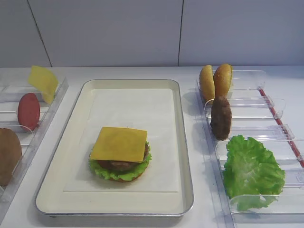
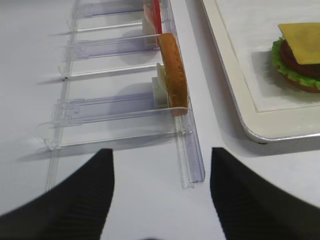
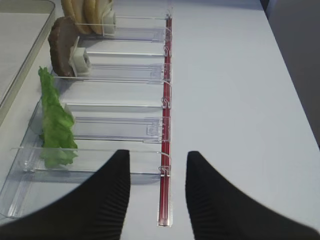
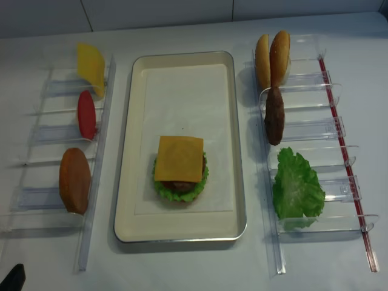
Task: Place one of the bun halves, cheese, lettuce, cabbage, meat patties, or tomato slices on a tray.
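Note:
The silver tray lies in the middle and holds a stack of bun half, lettuce and meat patty, with a cheese slice on top. My left gripper is open and empty. It hovers over the table at the near end of the left rack, with a bun half ahead of it. My right gripper is also open and empty. It hangs over the near end of the right rack, with lettuce ahead to its left. Only the tip of my left gripper shows in the first high view.
The left clear rack holds a cheese slice, a tomato slice and a bun half. The right rack holds two bun halves, a meat patty and lettuce. A red strip runs along its outer side.

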### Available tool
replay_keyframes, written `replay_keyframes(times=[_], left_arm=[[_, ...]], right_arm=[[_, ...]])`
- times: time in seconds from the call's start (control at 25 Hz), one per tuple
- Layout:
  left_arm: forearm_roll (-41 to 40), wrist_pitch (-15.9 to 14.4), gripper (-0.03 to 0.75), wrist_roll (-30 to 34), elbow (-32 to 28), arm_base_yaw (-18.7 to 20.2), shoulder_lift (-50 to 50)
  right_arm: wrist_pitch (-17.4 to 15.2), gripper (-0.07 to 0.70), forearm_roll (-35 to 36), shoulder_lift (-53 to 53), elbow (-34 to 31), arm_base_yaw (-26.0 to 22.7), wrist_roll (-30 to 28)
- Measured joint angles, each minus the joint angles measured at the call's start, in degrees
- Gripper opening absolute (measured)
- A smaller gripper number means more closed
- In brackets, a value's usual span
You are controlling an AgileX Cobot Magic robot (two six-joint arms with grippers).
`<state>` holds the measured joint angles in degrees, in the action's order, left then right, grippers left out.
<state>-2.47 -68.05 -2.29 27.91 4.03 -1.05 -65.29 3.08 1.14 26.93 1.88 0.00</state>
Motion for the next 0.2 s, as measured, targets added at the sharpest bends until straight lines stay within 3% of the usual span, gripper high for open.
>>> replay_keyframes(times=[0.2], left_arm=[[0.0,0.0,0.403,0.0,0.0,0.0,0.0]], right_arm=[[0.0,0.301,0.0,0.0,0.0,0.0,0.0]])
